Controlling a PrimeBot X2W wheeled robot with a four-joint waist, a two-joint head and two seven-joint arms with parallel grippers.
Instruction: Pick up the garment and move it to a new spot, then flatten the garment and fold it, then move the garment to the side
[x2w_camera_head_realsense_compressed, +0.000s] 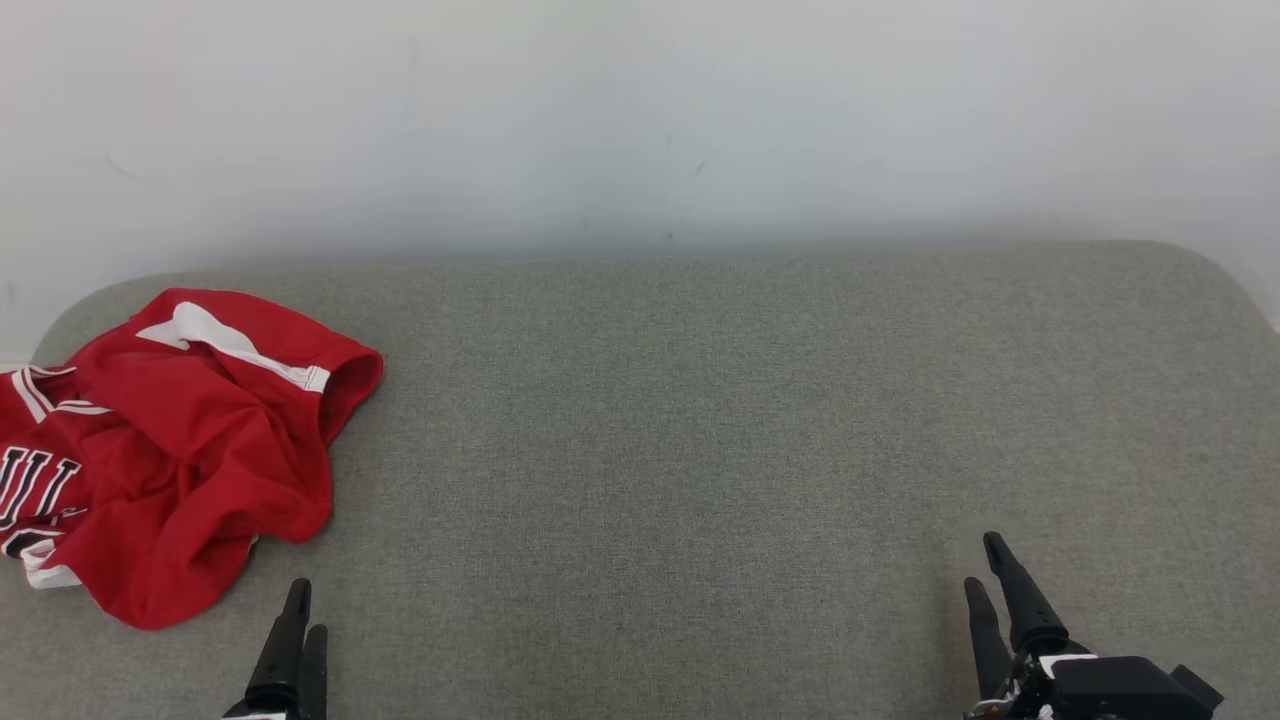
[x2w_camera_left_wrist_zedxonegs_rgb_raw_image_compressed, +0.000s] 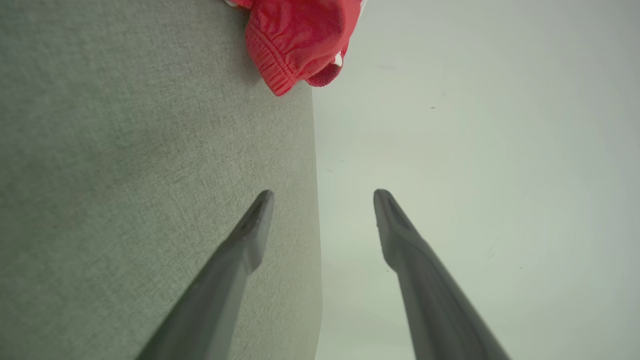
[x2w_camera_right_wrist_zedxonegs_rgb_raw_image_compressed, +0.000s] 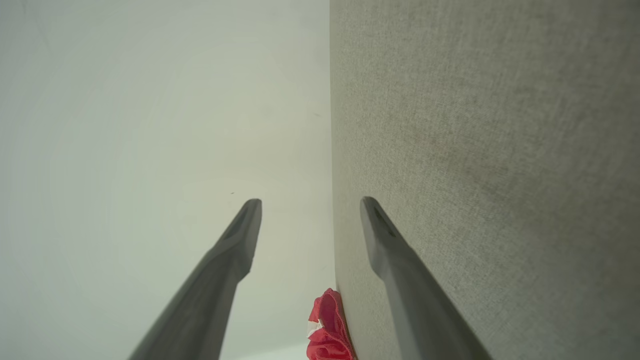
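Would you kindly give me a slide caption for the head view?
Crumpled red jersey at the left end of the grey cushion; left gripper near it, right gripper far off, both empty.

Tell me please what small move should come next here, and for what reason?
Probably reach the left end effector forward and leftward to the red garment. The garment lies crumpled at the left of the grey surface, just ahead of that end effector, which is open and empty; the right end effector is far across.

Garment (x2w_camera_head_realsense_compressed: 190, 450) seems matt knit cloth; grey surface (x2w_camera_head_realsense_compressed: 700, 450) rough woven fabric.
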